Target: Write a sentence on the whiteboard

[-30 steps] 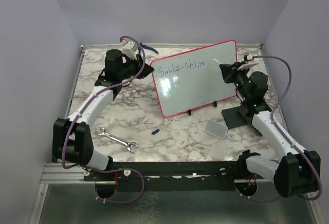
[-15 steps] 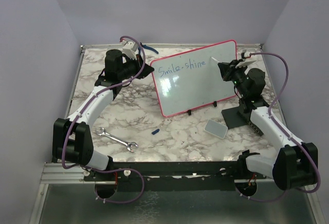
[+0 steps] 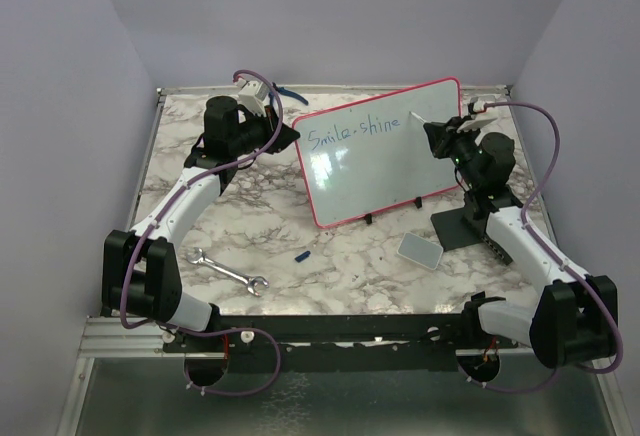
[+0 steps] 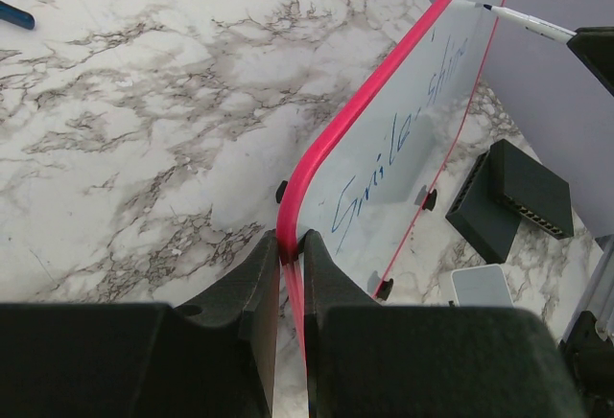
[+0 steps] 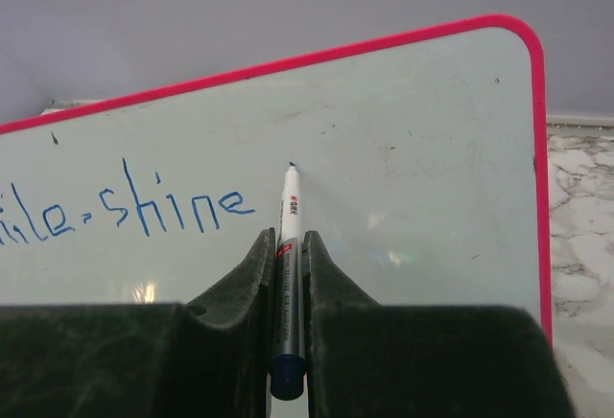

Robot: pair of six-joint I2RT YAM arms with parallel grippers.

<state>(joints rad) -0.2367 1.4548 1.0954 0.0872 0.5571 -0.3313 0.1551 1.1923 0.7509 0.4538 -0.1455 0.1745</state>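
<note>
The sentence point(image 3: 353, 131), reading "Smile-shine", runs along the top of the whiteboard point(image 3: 390, 181), which stands tilted on the marble tabletop point(image 3: 250, 216). The right gripper point(image 5: 288, 238) is clamped on a marker point(image 5: 288, 209), its tip just right of "shine". The left gripper point(image 4: 291, 243) pinches the board's left frame edge.

Blue handwritten sentence point(image 3: 353, 130) "Smile-shine" across the whiteboard point(image 3: 380, 181); marker point(image 5: 288, 217) label too small to read

The whiteboard point(image 3: 380, 171) at upper centre is glossy white (light patches mirror in it), its frame smooth red-pink plastic; the tabletop point(image 3: 260, 226) is smooth, marble-patterned; the wrench point(image 3: 228, 271), lower left, is bright metal; the marker point(image 5: 290, 209) barrel white plastic.
</note>
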